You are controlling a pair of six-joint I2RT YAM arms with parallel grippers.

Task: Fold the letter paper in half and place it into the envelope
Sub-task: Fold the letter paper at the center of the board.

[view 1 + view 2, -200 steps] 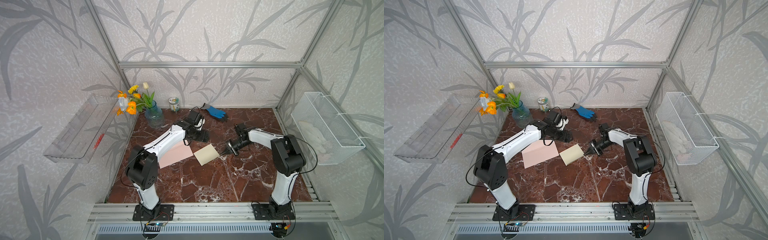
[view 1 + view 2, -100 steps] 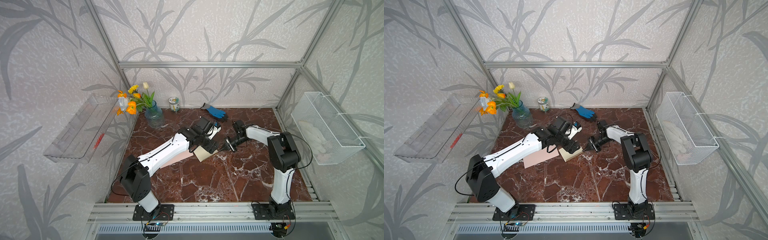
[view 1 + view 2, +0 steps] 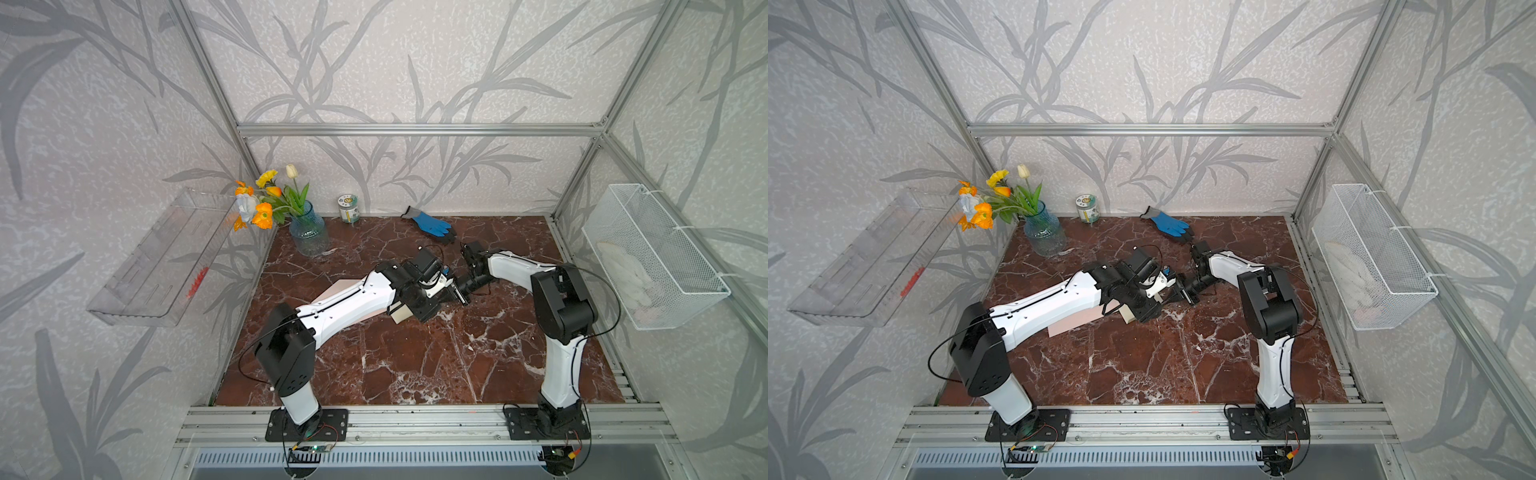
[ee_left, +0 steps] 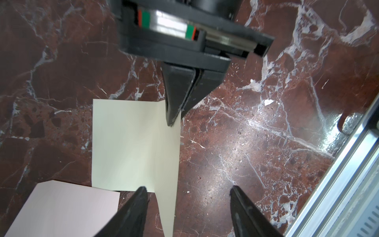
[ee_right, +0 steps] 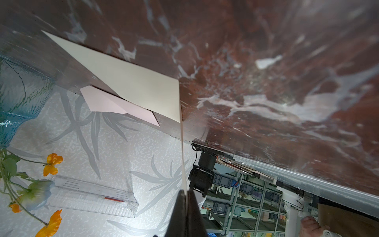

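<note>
Left wrist view: I am folding the thin cream rectangular letter paper on the dark red marble tabletop.

My right gripper is pinching the raised strip of that sheet along one long edge, pads pressed together on it; my left gripper is spread, one finger poised over the near edge of the flat part, its partner over bare marble; I judge I should be carrying the pinched edge over evenly, keeping corners aligned, while my left is pressing the crease; the pale pink rectangular paper envelope is lying just beside the sheet, its corner slightly tucked under.
</note>
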